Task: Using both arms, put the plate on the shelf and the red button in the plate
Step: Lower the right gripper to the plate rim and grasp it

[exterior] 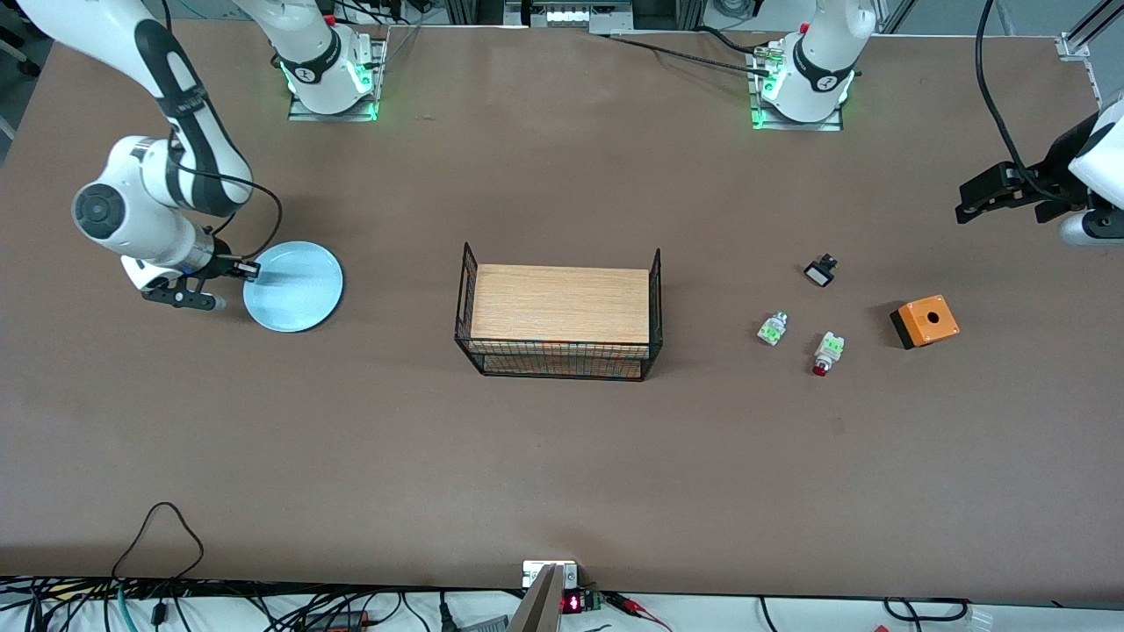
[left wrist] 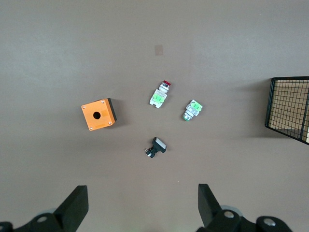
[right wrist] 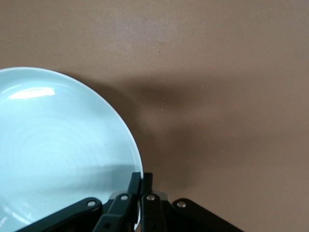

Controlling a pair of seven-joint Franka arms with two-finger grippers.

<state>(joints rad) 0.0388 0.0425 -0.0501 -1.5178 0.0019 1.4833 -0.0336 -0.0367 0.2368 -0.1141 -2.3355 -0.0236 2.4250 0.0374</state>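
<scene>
The pale blue plate (exterior: 299, 290) is just off the table toward the right arm's end. My right gripper (exterior: 250, 270) is shut on its rim, one finger inside the plate (right wrist: 58, 150) and one outside, seen in the right wrist view at the gripper (right wrist: 142, 176). The red button (exterior: 825, 353), white with a green tab and a red tip, lies on its side toward the left arm's end. My left gripper (exterior: 970, 204) hangs open and empty in the air at that end. In its wrist view the gripper (left wrist: 142, 205) looks down on the red button (left wrist: 160, 94).
A wire rack with a wooden top (exterior: 559, 320) stands mid-table. Around the red button lie a white-green part (exterior: 772, 328), a black-and-white part (exterior: 821, 270) and an orange box with a hole (exterior: 925, 321). Cables run along the table's front edge.
</scene>
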